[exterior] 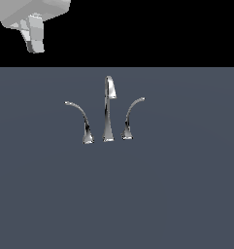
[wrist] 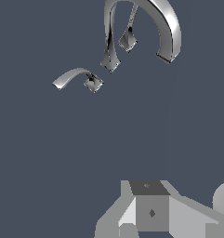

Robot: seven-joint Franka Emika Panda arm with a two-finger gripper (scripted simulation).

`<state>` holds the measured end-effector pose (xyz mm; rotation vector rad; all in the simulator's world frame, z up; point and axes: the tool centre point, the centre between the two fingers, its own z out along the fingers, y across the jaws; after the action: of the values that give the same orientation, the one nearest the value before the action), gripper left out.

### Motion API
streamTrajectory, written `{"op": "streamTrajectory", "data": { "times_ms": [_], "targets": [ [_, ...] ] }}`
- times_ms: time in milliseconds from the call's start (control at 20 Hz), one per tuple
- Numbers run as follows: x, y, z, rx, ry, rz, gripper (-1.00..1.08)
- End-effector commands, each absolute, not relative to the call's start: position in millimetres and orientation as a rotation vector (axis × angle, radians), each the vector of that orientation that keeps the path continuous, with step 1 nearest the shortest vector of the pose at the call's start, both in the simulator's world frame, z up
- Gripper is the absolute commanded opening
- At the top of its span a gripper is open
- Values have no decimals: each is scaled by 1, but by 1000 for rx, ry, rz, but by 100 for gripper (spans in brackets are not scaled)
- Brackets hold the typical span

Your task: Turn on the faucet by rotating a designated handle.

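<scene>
Gripper [exterior: 35, 46], upper left of the exterior view: only the hand's pale body and finger ends show, hanging high against the black band above the floor. Nothing is held. Whether the jaws stand wide or narrow, I cannot tell; the fingers overlap from this angle, and the wrist view shows only the hand's housing at its bottom edge, no fingertips.

Well apart from it, at frame centre of the exterior view, stands the faucet [exterior: 108, 109]: tall tapering spout [exterior: 108, 104] with hooked tip, a lever on either side, all chrome, all resting on the flat grey-blue floor [exterior: 186, 194].

The handle [exterior: 78, 115] is the lever on the exterior view's left, a long, flat arc sweeping out from a small flared base. The shorter lever [exterior: 130, 116] on the exterior view's right rises more steeply. In the wrist view the handle [wrist: 76, 77] lies left of centre, its tip pointing away from the spout.

Judgement: approach stage, no contact yet. To do it well, come down beside the handle's outer tip, not near its base, for leverage; push along the arc about the base; stay clear of the spout.

Containers: none in view, no basin or sink, so no contents to note.
</scene>
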<state>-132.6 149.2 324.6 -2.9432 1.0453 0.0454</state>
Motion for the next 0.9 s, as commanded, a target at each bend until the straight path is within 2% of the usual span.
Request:
{"op": "streamTrajectory", "data": {
  "times_ms": [0,850],
  "targets": [
    [-120,156,314,-2916,1114,43,-100],
    [-36,179,246,-2725,1533,24,-100]
  ]
}}
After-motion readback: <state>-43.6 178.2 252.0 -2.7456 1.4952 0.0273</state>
